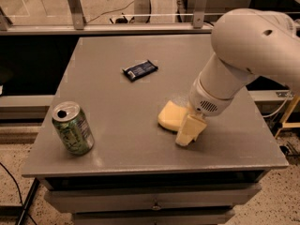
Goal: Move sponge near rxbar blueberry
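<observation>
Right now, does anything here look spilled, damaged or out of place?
Nothing stands out: the soda can stands upright, the rxbar blueberry and sponge lie flat, and the hand is down at the sponge's edge.

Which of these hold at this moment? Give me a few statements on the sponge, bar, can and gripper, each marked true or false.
1. The sponge lies on the table, apart from the rxbar blueberry. True.
2. The soda can lies tipped on its side. False: it stands upright near the table's front corner.
3. The gripper is down at the sponge, on the side away from the can. True.
4. The rxbar blueberry sits at the front edge between can and sponge. False: it lies farther back than both.
</observation>
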Tool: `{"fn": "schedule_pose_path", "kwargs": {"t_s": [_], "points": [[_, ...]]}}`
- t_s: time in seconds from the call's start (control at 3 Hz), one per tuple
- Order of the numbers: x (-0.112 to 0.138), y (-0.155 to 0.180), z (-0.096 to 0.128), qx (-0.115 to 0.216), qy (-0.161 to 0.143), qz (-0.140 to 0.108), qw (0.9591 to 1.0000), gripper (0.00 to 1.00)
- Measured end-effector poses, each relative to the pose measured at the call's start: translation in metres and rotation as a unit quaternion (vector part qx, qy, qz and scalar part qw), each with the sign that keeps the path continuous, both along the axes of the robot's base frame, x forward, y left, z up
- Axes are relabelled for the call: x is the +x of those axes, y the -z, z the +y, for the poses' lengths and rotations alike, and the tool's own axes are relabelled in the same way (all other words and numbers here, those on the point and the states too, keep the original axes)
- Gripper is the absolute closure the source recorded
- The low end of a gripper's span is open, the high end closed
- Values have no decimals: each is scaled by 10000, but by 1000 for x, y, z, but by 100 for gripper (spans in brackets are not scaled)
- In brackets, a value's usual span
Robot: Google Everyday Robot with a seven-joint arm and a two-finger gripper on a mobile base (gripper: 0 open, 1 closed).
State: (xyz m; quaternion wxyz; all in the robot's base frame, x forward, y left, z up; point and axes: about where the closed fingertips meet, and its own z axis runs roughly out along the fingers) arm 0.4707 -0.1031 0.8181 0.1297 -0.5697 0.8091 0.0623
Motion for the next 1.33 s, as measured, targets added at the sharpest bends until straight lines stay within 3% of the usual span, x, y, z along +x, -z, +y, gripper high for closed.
{"fn": "schedule_pose_path", "kwargs": {"t_s": [0.67,1.0,1.33], "points": [[0,-5,1,15,-16,21,10000,86],[17,-32,-20,178,107,-165,9996,100],[48,-78,-53,293,276,-449,9982,100]]}}
